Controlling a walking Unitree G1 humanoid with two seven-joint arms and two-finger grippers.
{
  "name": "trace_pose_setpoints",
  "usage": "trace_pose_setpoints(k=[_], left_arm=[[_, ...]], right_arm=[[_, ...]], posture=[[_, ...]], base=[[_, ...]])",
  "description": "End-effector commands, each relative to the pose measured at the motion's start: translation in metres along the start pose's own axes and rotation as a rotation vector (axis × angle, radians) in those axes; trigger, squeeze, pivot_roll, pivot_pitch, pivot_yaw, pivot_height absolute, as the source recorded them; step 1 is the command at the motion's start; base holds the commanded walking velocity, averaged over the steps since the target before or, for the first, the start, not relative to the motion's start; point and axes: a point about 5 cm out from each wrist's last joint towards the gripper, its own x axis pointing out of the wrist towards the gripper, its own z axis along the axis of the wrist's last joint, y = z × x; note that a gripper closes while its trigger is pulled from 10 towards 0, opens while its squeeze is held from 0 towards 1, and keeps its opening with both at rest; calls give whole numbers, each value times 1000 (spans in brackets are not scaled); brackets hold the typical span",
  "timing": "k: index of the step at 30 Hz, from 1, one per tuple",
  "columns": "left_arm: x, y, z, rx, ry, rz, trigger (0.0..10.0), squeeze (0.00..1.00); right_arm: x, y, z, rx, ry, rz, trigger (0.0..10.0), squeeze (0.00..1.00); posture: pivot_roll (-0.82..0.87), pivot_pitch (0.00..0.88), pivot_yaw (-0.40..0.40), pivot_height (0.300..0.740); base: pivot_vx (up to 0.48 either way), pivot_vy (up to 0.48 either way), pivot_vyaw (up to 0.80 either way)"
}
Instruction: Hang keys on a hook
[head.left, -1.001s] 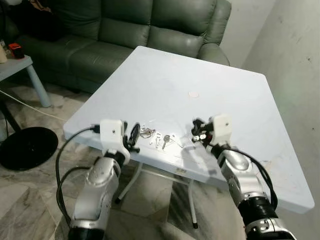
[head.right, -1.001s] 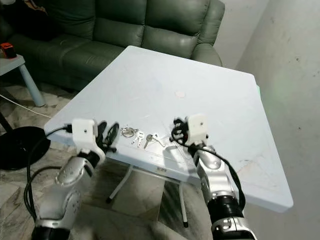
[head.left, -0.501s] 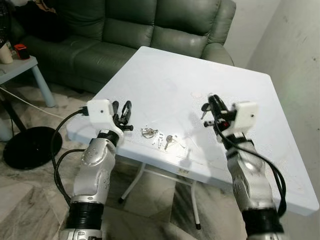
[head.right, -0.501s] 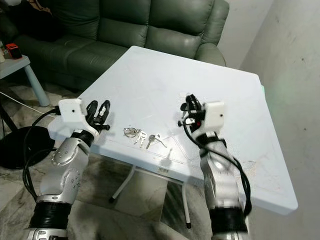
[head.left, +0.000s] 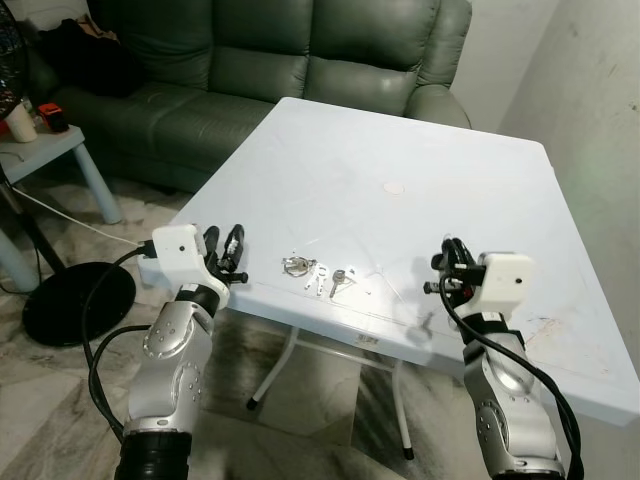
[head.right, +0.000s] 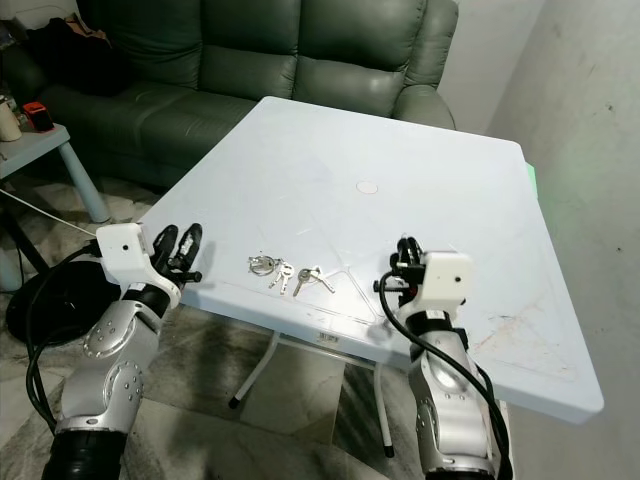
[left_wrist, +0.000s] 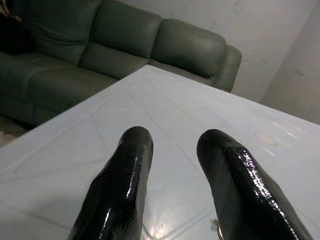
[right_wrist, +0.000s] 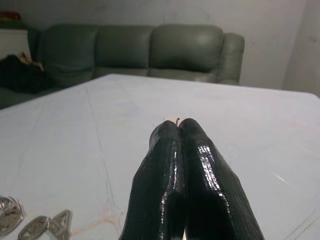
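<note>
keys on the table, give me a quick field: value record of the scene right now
keys: bunch of keys lying flat on the white table, near its front edge, untouched
left gripper: open, at the table's front left corner, apart from the keys
right gripper: shut, above the front edge, to the right of the keys
hook: a small thin one, its tip showing between the right gripper's fingertips
background: green sofa behind the table

Keys (head.left: 318, 274) on the table (head.left: 400, 140) near its front edge, left gripper (head.left: 226, 252) left of them, right gripper (head.left: 450, 268) to their right, sofa (head.left: 250, 60) behind the table
</note>
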Motion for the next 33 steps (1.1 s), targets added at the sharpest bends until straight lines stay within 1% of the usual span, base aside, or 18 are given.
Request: trace_pose_setpoints(k=[1,5,7,11,13,15,17,20,22,24,26,29,33], left_arm=[[6,-4,3,10,-9,-17,10000,0],[8,-6,5,12,-22,-38,10000,0],[10,-4,8,2,-25,-27,10000,0],[13,-2,10,20,-27,-30,10000,0],[13,2,9,32,-21,-14,10000,0],[14,3,10,34,-21,-9,10000,0],[15,4,10,21,-18,-5,10000,0],[16,3,10,1,-21,-8,10000,0],[17,2,9,8,-19,-7,10000,0],[17,0,8,20,-16,-2,10000,0],[18,-2,5,15,3,6,10000,0],[19,-2,3,-7,18,18,10000,0],[22,0,3,0,28,37,10000,0]], right_arm=[[3,-3,5,-20,3,-12,10000,0],[6,-7,6,-26,1,-25,10000,0],[8,-8,8,-64,-3,-22,10000,0],[12,-7,9,-60,-4,-12,10000,0],[13,-7,8,-64,0,-15,10000,0],[13,-7,8,-61,1,-17,10000,0],[14,-3,9,-47,0,-12,10000,0],[14,-1,8,-50,1,-11,10000,0],[14,1,7,-59,6,-1,10000,0],[14,1,6,-64,8,2,10000,0],[14,0,6,-66,10,0,10000,0],[14,-2,7,-70,10,-1,10000,0],[13,-3,8,-77,11,-7,10000,0]], posture=[[104,0,-51,740],[106,0,-52,740],[104,0,-48,740],[105,0,-44,740],[106,0,-43,740],[106,0,-43,740],[106,0,-44,740],[106,0,-45,740],[106,0,-47,740],[106,0,-47,740],[106,0,-47,740],[106,0,-47,740],[97,0,-49,740]], base=[[0,0,-663],[0,0,-664],[0,0,-684],[0,0,-706],[0,0,-719],[0,0,-719],[0,0,-722],[0,476,-731],[0,472,-731],[0,0,-731],[0,0,-734],[0,0,-733],[0,0,-734]])
